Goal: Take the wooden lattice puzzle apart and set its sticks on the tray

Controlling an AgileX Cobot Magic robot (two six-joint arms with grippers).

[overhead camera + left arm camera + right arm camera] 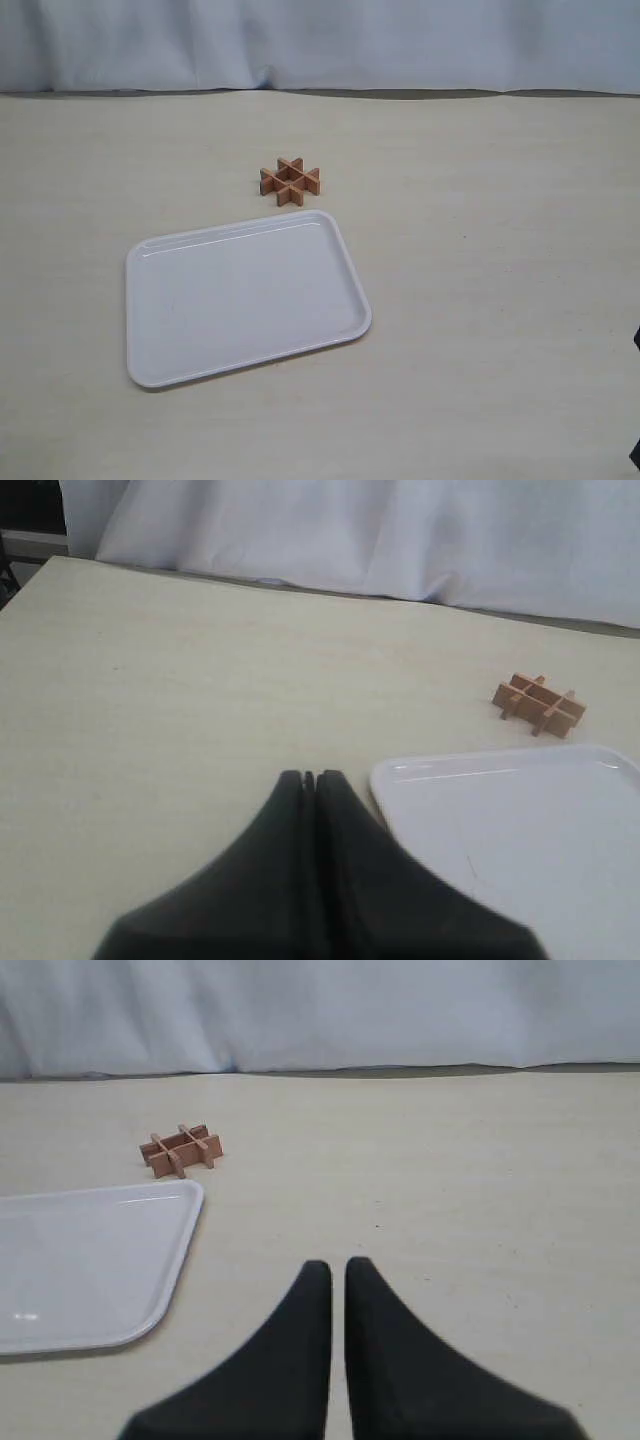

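Note:
The wooden lattice puzzle [290, 181] stands assembled on the table, its reddish-brown sticks crossed in a hash shape, just beyond the far right corner of the white tray [160, 330]. The tray holds nothing. Neither gripper shows in the exterior view. In the left wrist view my left gripper [309, 777] is shut and empty, hovering beside the tray's corner [400, 775], with the puzzle [538, 703] far ahead. My right gripper [337, 1265] has its black fingers almost together, a thin slit between them, empty over bare table; the puzzle [181, 1150] and tray [170, 1260] lie off to its side.
A pale cloth backdrop [320, 45] hangs along the table's far edge. A dark sliver [636, 340] of the robot shows at the right border. The beige tabletop [500, 250] stretches wide to the right of the tray.

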